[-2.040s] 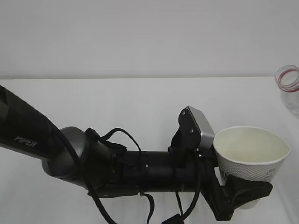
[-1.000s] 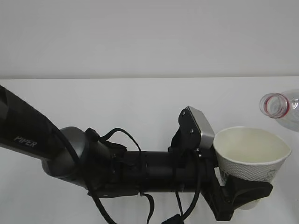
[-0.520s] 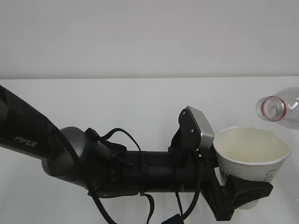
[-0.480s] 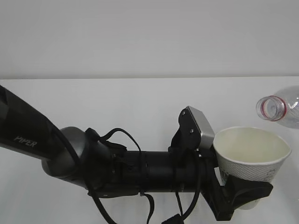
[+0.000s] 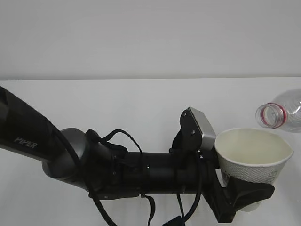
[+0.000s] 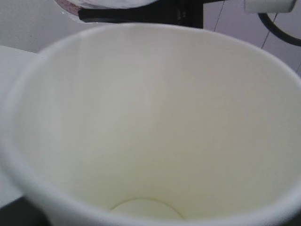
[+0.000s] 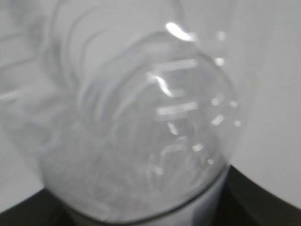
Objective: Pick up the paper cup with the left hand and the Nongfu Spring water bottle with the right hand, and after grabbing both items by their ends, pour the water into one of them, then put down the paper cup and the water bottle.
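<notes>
White table (image 5: 117,103) and a pale grey wall filled the exterior view. The black left hand (image 5: 237,195), an arm marked "PIPER", reached in from nine o'clock, and its end effector clasped the small white tapered paper cup (image 5: 254,157) near the base, rim up. The clear ribbed Nongfu Spring water bottle (image 5: 282,113) with its red neck ring lay at about one o'clock from the cup, its long axis near level, the mouth pointing toward nine o'clock just above the cup's far rim. No stream showed.

From the left wrist, the paper cup (image 6: 150,132) looked dry inside, and a reddish blur lay past its rim at eleven o'clock, likely the bottle's neck.

From the right wrist, the bottle's base (image 7: 141,141) filled the frame, seated against the right hand's dark end effector (image 7: 244,197), which seemed to hold it by that end. Further tipping, mouth down toward six o'clock, seemed the coming move.
</notes>
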`<state>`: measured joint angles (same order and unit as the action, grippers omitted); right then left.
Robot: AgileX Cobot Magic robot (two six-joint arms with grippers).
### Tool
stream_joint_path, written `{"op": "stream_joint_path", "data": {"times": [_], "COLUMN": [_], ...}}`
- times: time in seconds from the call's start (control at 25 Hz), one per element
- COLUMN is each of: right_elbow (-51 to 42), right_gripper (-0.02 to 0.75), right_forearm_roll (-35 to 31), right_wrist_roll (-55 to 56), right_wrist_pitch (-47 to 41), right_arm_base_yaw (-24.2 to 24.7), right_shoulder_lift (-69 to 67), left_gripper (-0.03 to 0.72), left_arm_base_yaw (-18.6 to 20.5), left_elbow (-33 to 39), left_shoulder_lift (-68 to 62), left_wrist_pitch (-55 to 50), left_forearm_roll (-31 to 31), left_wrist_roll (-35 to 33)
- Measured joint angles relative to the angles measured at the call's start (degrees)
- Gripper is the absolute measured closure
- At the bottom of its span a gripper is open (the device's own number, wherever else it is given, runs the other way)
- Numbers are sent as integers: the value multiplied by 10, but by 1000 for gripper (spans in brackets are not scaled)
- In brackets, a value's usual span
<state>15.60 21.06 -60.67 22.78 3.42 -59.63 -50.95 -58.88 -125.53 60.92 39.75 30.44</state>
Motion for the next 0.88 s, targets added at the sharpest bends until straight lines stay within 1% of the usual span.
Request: {"op": "stream_joint_path", "data": {"times": [0.16,0.36,0.88], "right_elbow": [0,0,0], "right_gripper": [289,289,289], "right_forearm_roll": [-3,-26,-32], "right_wrist_roll": [-13,-34,-72], "right_wrist_pitch": [1,4,17], "right_arm_base_yaw": [0,0,0], "right_shoulder_lift": [0,0,0], "left_gripper": [139,139,139], "left_arm_base_yaw": [0,0,0], "left_elbow": [0,0,0], "left_shoulder_lift": [0,0,0], "left_wrist_pitch": [0,0,0], "left_forearm_roll": [0,0,0], "left_wrist_roll": [0,0,0]}}
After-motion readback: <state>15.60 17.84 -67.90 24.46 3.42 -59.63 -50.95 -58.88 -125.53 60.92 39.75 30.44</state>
